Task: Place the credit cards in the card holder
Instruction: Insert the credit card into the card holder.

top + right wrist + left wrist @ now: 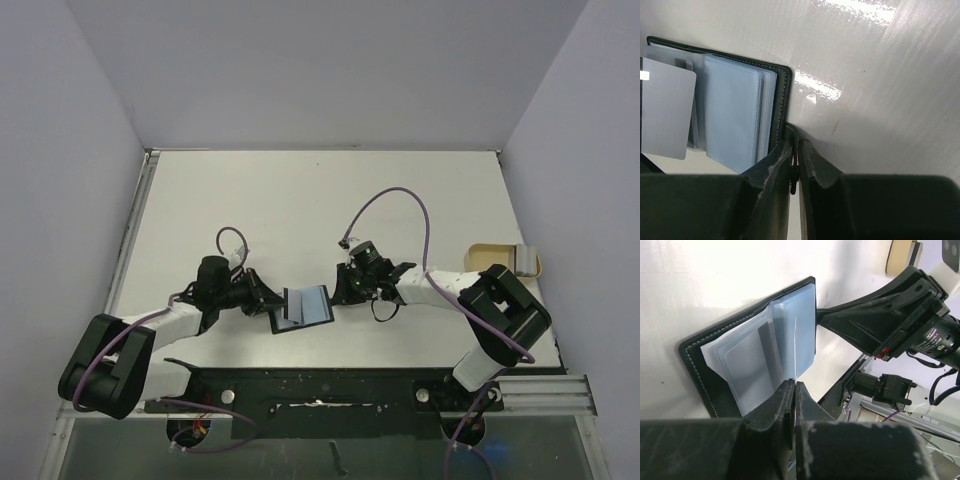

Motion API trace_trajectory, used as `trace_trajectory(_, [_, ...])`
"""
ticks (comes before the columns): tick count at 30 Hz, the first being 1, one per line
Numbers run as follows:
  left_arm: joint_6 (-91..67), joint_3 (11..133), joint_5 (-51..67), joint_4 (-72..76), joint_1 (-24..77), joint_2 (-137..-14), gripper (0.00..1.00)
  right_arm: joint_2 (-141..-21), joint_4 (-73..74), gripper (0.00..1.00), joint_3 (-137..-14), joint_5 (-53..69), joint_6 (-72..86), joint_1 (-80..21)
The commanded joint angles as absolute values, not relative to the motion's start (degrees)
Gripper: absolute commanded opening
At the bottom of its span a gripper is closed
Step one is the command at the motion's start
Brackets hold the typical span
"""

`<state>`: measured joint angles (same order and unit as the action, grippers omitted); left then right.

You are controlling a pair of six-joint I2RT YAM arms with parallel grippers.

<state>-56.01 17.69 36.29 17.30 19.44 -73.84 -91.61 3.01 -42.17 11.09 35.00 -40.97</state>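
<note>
The card holder point(318, 305) lies open on the table between my two grippers, black outside with grey-blue sleeves point(790, 325) inside. My left gripper point(794, 384) is shut on a thin pale credit card point(795, 347), seen edge-on and standing over the sleeves. The right wrist view shows the flat face of this credit card point(667, 112) at the left. My right gripper point(796, 137) is shut on the snap tab at the card holder's point(782, 90) black edge. From above, the left gripper point(275, 303) is at the holder's left side and the right gripper point(337, 297) at its right.
A tan shallow tray point(497, 258) sits at the table's right edge behind the right arm, with a grey card-like piece point(527, 259) at its end. The right arm's camera and cable point(935, 340) fill the area right of the holder.
</note>
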Motion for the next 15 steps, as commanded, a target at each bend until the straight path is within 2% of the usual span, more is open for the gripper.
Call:
trace_trajectory(1, [-54.06,16.79,35.92,18.03,18.38,-72.60,0.00,-90.92,2.84,0.11,-40.68,9.23,35.46,-41.39])
trace_trajectory(15, [-57.35,13.80,38.84,30.54,18.37,-79.81,0.00,-91.22,3.74,0.10,-41.22,9.31,35.63,-42.52])
